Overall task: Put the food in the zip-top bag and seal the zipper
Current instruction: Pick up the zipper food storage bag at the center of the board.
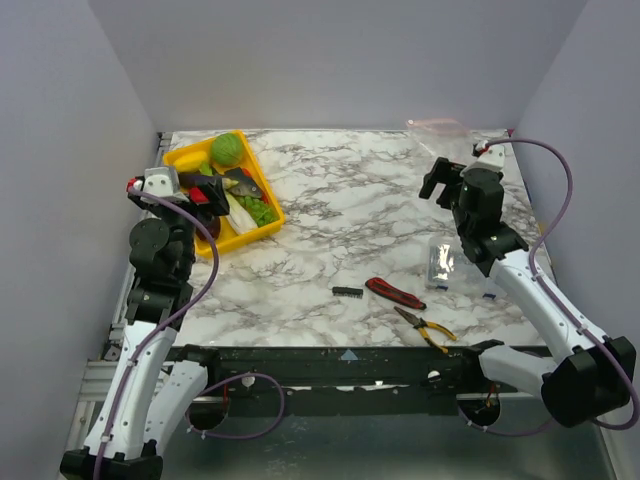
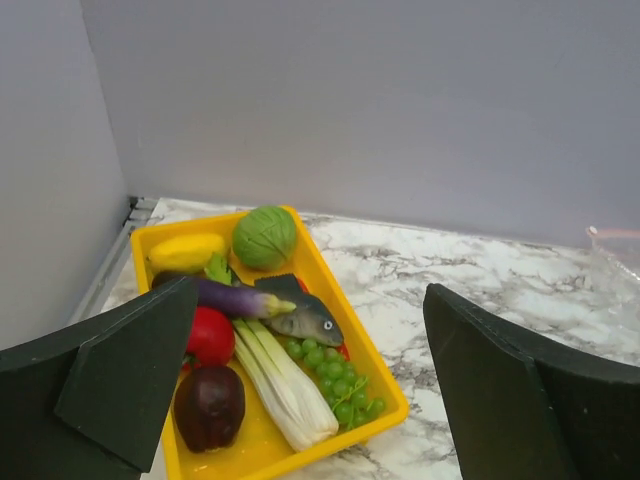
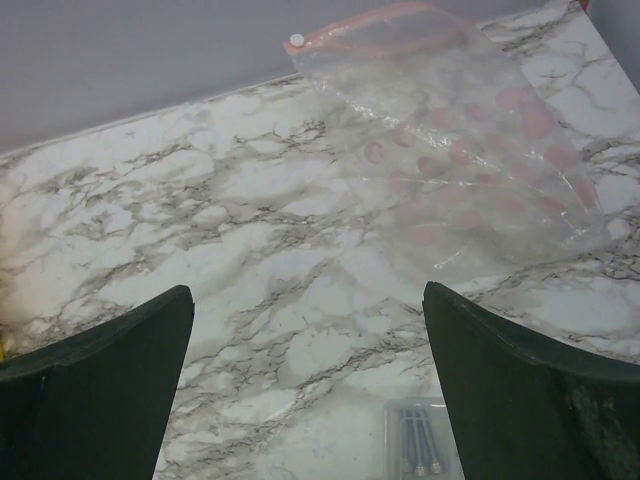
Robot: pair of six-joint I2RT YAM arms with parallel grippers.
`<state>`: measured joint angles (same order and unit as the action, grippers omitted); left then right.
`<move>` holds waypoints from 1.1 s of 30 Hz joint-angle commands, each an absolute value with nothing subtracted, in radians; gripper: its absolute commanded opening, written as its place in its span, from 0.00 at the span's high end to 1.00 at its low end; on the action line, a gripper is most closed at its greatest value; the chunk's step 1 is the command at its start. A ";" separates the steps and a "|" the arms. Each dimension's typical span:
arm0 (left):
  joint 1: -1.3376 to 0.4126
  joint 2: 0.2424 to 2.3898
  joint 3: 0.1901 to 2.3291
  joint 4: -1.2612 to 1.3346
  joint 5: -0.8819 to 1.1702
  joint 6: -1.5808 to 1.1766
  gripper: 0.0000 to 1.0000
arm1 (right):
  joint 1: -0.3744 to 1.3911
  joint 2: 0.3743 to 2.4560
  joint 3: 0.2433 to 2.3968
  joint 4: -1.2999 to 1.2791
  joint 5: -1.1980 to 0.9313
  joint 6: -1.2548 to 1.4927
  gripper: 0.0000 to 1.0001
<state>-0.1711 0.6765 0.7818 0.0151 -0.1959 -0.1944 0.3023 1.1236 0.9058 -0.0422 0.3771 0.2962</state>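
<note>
The food lies in a yellow tray [image 1: 264,232] at the back left: a green round cabbage [image 2: 265,236], a yellow piece [image 2: 185,252], a purple aubergine [image 2: 235,297], a red tomato [image 2: 210,335], a dark red fruit [image 2: 208,405], a green-white leek [image 2: 285,385], green grapes [image 2: 335,375] and a grey fish [image 2: 305,315]. My left gripper [image 1: 203,190] is open and empty above the tray's near end. The clear zip-top bag [image 3: 460,170] lies flat at the back right, its pinkish zipper [image 3: 375,25] towards the wall. My right gripper [image 1: 442,180] is open and empty, just short of the bag.
A rigid clear plastic box [image 1: 442,262] with bolts lies under the right arm. A red-handled tool [image 1: 393,292], yellow-handled pliers [image 1: 425,328] and a small black piece [image 1: 347,291] lie near the front edge. Grey walls enclose the marble table on three sides.
</note>
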 commanded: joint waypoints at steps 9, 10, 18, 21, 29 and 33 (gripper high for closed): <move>-0.170 0.718 0.791 0.038 -0.064 -0.199 0.01 | 0.322 1.246 0.999 -0.105 0.413 0.376 0.00; -0.172 0.719 0.788 0.038 -0.058 -0.201 0.01 | 0.322 1.266 1.013 -0.115 0.424 0.381 0.00; -0.228 0.723 0.798 0.003 -0.027 -0.157 0.02 | 0.322 1.446 1.134 -0.116 0.635 0.523 0.00; -0.261 0.719 0.800 0.002 -0.038 -0.140 0.02 | 0.321 1.540 1.205 -0.087 0.688 0.543 0.00; -0.331 0.694 0.785 0.002 -0.045 -0.115 0.01 | 0.319 1.867 1.482 0.037 0.716 0.342 0.00; -0.339 0.696 0.785 0.006 -0.017 -0.136 0.02 | 0.314 2.028 1.597 0.135 0.674 0.118 0.00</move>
<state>-0.3302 0.7036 0.7940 0.0059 -0.0555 -0.1349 0.3191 1.9049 1.5032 0.0086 0.6674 0.3515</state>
